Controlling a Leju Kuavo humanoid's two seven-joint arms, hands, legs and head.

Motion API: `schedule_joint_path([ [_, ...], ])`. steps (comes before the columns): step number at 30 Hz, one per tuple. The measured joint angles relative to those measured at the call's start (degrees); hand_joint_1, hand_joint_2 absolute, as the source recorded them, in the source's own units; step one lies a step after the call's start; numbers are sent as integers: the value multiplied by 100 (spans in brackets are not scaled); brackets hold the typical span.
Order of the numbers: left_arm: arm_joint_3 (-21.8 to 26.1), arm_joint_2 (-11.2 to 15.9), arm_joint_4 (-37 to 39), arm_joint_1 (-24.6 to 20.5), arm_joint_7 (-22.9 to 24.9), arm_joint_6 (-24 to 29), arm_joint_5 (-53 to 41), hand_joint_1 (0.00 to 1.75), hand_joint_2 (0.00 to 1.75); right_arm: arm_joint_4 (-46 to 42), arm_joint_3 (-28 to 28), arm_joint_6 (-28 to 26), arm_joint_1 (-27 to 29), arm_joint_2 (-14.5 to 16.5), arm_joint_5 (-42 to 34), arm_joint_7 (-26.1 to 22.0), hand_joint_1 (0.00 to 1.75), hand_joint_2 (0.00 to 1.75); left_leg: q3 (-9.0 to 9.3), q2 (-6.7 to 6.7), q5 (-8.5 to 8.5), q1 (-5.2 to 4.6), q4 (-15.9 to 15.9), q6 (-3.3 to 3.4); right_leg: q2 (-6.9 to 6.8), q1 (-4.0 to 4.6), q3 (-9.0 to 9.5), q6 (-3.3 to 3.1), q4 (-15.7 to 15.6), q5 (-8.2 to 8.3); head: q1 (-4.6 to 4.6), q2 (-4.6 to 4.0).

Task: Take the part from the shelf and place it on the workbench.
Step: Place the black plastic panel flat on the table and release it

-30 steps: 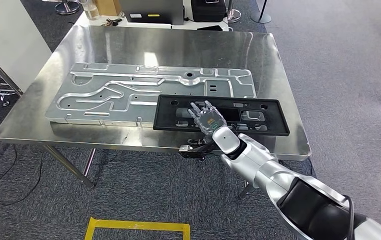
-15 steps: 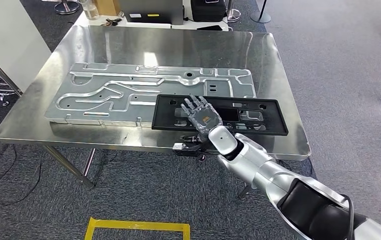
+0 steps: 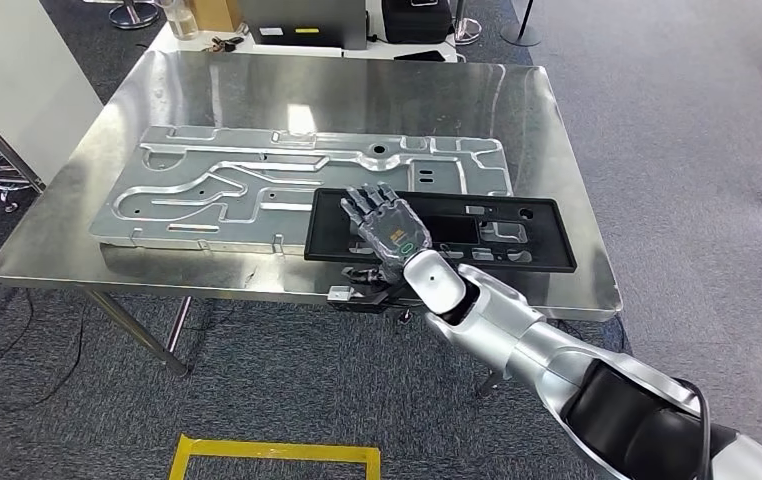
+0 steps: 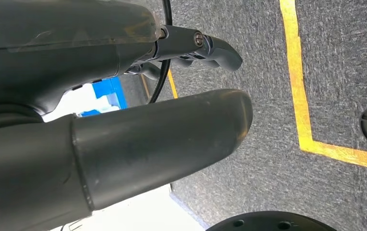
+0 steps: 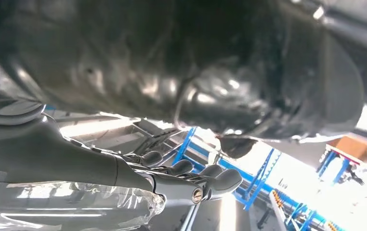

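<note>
The part, a long black plastic frame (image 3: 502, 232), lies flat on the steel workbench (image 3: 357, 90) near its front edge, its left end overlapping a large silver machined plate (image 3: 247, 185). My right hand (image 3: 387, 228) hovers over the frame's left end with its fingers spread and straight, holding nothing. In the right wrist view the same fingers (image 5: 191, 180) reach out straight with nothing in them. My left hand (image 4: 138, 144) hangs over the carpet with its fingers extended and nothing in it.
White panels and a metal stand are at the far left (image 3: 7, 90). Boxes and dark cases sit behind the bench (image 3: 302, 25). Yellow floor tape (image 3: 272, 455) marks the carpet in front. Grey carpet spreads out to the right of the bench.
My right hand has risen and shifted a little left over the black frame, and its fingers have stayed open. The frame and the silver plate have stayed where they were.
</note>
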Motion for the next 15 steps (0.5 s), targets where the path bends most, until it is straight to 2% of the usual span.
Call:
schedule_joint_path([
  [9,0,-4,0,39,-29,0,85,0,0,-596,102,91,9,-117,0,75,0,0,0,0,0,0,0,0,0,2,-1,0,0,0,0,0],
  [15,0,-13,1,51,-38,20,115,0,0,-923,190,-198,48,-168,0,241,0,0,0,0,0,0,0,0,0,2,0,0,0,0,0,0],
])
